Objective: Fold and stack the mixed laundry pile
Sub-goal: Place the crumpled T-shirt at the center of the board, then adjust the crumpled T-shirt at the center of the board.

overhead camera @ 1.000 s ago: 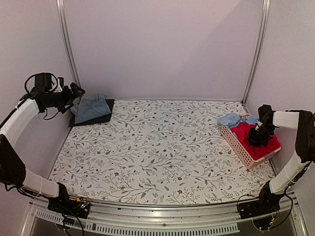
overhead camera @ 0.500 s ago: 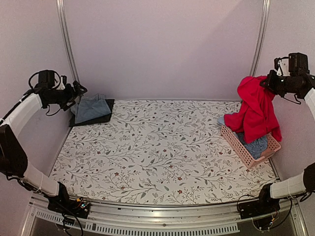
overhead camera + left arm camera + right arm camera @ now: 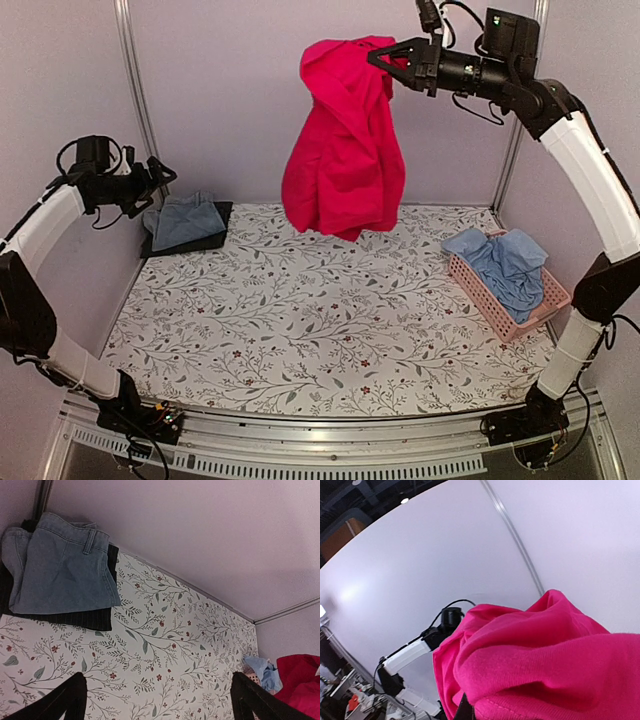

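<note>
Red garment (image 3: 345,150) dangles from clamped right gripper (image 3: 380,55), 12 o'clock, hem off tablecloth (image 3: 300,310); left gripper (image 3: 162,180) agape, empty, 9 o'clock.

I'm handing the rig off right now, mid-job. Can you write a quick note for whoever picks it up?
Right gripper: shut on the red garment, which hangs high above the middle of the tablecloth, clear of it.
Left gripper: open, empty, hovering by the far left corner.
Light blue shirt: crumpled in the pink basket at the right edge.
Done: a folded denim piece lies on a dark garment in the far left corner.
Left: lay out, fold and stack the red garment, then the blue shirt.
</note>
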You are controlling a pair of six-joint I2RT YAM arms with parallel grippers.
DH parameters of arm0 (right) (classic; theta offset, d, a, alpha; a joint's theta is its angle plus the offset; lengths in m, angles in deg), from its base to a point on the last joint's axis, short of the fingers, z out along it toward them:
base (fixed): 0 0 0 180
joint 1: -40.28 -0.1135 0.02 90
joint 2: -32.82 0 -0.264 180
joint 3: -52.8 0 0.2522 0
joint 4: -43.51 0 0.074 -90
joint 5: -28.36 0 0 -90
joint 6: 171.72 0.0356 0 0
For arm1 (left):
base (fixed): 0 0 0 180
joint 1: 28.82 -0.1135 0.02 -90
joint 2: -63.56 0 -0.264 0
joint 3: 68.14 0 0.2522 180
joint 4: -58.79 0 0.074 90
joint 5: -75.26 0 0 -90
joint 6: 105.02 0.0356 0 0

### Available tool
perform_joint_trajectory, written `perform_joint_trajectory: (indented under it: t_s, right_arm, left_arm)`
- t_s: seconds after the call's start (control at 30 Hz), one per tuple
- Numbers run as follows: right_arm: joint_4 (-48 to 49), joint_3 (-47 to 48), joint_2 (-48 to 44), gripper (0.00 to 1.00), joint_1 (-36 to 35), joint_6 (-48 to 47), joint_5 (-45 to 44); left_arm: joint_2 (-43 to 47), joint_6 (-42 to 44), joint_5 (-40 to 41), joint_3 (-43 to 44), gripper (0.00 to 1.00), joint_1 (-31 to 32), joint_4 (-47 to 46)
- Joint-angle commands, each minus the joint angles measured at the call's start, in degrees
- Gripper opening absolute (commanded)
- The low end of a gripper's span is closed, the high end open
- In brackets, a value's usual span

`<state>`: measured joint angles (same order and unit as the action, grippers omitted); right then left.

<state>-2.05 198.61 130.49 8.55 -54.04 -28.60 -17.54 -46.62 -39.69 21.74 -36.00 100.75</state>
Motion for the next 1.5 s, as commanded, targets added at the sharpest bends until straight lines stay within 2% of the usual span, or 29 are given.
perform_joint_trajectory:
  t_s: [0.0,0.03,0.07,0.1,0.17,0.23,0.3,0.4,0.53,0.63,0.77,0.87,0.97,1.2,1.27,1.33,1.4,1.43,1.47]
  right_arm:
    - [13.5,-1.0,5.3,0.00,-2.6,8.6,8.7]
    - [13.6,-4.1,4.8,0.01,-1.6,8.0,8.1]
    - [13.7,-9.3,2.7,0.10,0.3,7.0,7.1]
    - [13.4,-15.6,0.1,0.34,3.5,6.3,4.5]
    - [12.5,-32.2,-5.9,0.52,9.8,5.3,2.4]
    - [8.8,-44.8,-10.5,0.74,14.0,3.3,-3.0]
    - [4.4,-50.7,-13.0,0.80,14.8,-0.8,-6.5]
    - [2.3,-54.0,-12.4,0.75,13.0,-4.2,-4.6]
    - [1.9,-55.8,-8.7,0.70,4.7,-5.2,-2.9]
    - [1.4,-56.1,-3.7,0.70,-1.9,-5.4,-2.3]
    - [3.3,-57.1,2.7,0.70,-9.9,-3.3,-2.0]
    - [3.6,-56.9,7.3,0.70,-14.1,-2.1,-1.6]
    - [3.2,-56.6,11.0,0.70,-17.7,-1.7,-0.3]
    - [3.6,-52.6,20.3,0.71,-21.2,-1.0,-0.3]
    - [3.2,-51.0,22.8,0.62,-20.9,-0.8,-1.1]
    - [4.1,-51.0,24.8,0.42,-19.5,-0.4,-0.8]
    - [4.8,-51.4,25.7,0.16,-16.3,-0.1,-0.9]
    - [4.7,-51.7,25.8,0.06,-14.3,-0.2,-1.3]
    - [4.3,-52.0,25.5,0.01,-12.2,-0.6,-1.9]
  left_arm:
    - [-0.2,0.1,0.3,2.0,1.00,0.7,0.8]
    - [-0.2,0.5,0.2,2.1,1.00,0.6,1.0]
    - [-0.1,0.9,0.2,2.1,1.00,0.7,1.5]
    - [0.0,1.3,0.1,2.0,1.00,0.8,1.8]
    - [0.4,2.3,0.1,1.5,0.99,1.1,2.6]
    - [1.3,3.6,0.1,0.5,1.00,2.0,3.3]
    - [2.8,4.8,0.4,-1.3,1.00,3.8,3.6]
    - [5.1,6.4,0.1,-5.5,1.00,8.1,4.1]
    - [7.4,6.5,1.2,-12.8,1.00,15.5,6.0]
    - [8.9,3.1,3.1,-17.8,1.00,19.2,9.6]
    - [11.9,-1.7,5.0,-25.2,0.93,23.4,10.4]
    - [13.1,-5.8,4.5,-29.6,0.85,24.4,11.6]
    - [15.2,-9.6,4.1,-33.4,0.78,27.7,12.7]
    - [16.3,-15.4,1.7,-39.7,0.79,33.4,9.4]
    - [14.0,-16.4,1.6,-40.1,0.78,34.4,8.4]
    - [11.2,-16.4,1.3,-40.2,0.76,35.6,7.1]
    - [8.6,-16.6,0.5,-40.3,0.69,36.6,5.2]
    - [7.5,-16.8,-0.4,-40.3,0.63,36.9,3.7]
    - [6.9,-17.1,-0.5,-39.8,0.54,37.1,2.9]
